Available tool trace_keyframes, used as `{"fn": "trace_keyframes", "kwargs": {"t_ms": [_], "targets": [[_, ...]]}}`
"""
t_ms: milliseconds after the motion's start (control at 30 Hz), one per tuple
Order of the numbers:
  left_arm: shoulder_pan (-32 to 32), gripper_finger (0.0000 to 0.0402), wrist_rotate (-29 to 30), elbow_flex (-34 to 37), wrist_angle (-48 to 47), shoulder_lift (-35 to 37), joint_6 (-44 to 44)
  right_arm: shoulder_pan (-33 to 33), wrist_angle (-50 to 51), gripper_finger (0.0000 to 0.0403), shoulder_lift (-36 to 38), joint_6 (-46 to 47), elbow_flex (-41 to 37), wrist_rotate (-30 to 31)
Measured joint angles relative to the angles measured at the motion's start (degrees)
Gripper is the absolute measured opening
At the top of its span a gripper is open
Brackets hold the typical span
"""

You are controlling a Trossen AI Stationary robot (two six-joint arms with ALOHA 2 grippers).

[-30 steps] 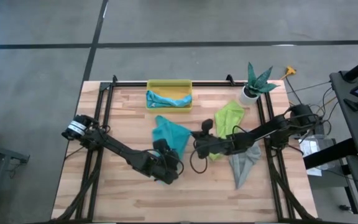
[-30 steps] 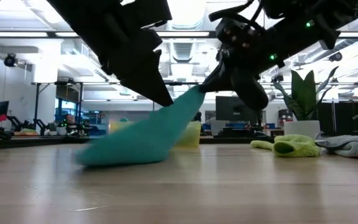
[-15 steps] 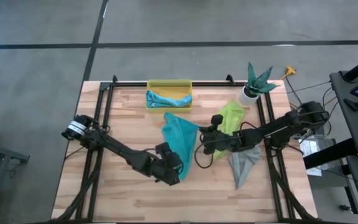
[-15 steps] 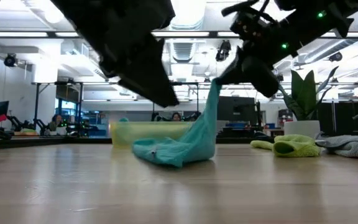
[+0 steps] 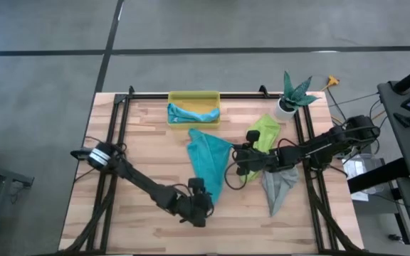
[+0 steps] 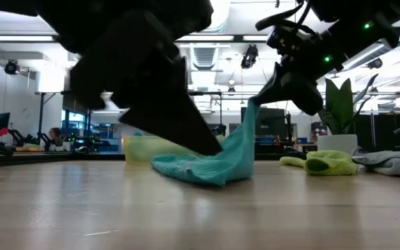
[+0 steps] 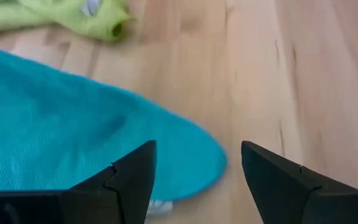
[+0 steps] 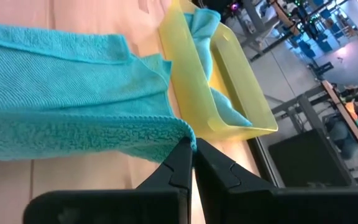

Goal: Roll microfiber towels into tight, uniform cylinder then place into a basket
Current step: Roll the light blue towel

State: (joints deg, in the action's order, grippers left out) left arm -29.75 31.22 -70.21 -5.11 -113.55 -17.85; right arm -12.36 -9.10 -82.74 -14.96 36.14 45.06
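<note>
Right gripper (image 8: 188,163): pinched tight on one edge of the teal towel (image 5: 208,158), holding that edge up off the table (image 5: 141,149).
Left gripper (image 7: 194,168): jaws spread, holding nothing; low at the towel's near end, a corner lying between its fingers.
Teal towel: hangs from the right gripper and drags on the wood toward the left gripper.
Handling: soft, light, limp; likely to sag and bunch, not slide. Best taken at hems or corners.
Basket (image 5: 193,109): beyond the right gripper, at the far edge; a light blue towel (image 5: 191,114) already inside.
Lime green towel (image 5: 263,133): crumpled just behind the right arm.
Grey towel (image 5: 278,183): heaped under that arm, on its near side.
Plant pot (image 5: 288,102): far corner, well apart.
Obstruction: green and grey heaps crowd the right arm; rolling space seems free.
</note>
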Motion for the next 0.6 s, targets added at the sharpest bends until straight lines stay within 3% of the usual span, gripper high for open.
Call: {"fn": "trace_keyframes", "kwargs": {"t_ms": [400,600], "targets": [[-0.7,0.0219,3.5,-8.1,0.2,-7.3,-2.8,0.0,0.8,0.0009,-0.1,1.1,0.0,0.0],[-0.8,0.0219,13.4,-10.3,-3.8,-10.5,-2.8,0.0,0.9,0.0009,-0.1,1.1,0.0,-0.1]]}}
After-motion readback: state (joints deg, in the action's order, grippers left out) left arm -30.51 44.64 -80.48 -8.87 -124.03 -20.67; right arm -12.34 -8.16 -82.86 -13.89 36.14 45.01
